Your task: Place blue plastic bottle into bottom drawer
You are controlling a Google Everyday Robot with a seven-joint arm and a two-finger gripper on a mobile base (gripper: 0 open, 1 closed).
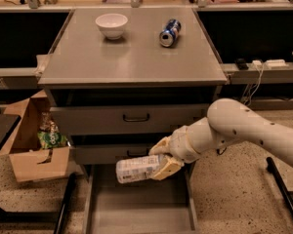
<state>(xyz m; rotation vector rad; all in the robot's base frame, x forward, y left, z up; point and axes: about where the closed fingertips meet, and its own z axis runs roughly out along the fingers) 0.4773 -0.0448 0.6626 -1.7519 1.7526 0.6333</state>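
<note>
Tool first: it is clenched on the blue plastic bottle, one tan finger lying over the top of the bottle's right end and the other beneath it. It grasps the bottle sideways, so the body points left and tilts slightly downward. Tool and bottle hang below the front edge of the desk, toward its front right corner, in front of the middle drawer. They are above the back part of the bottom drawer. That drawer is pulled out, its flat grey floor bare, and the bottle is held clear above it rather than resting in it. The pale arm reaches in from the right, crossing past the desk's front right corner. Above the middle drawer, the top drawer is closed and shows a dark handle. On the desk, a white bowl stands near the back edge, left of centre. A blue soda can lies on its side near the back right corner, well apart from the bowl. On the speckled floor beside the desk's left edge stands an open cardboard box with a green packet inside. Nothing lies between the bottle and the drawer floor.
</note>
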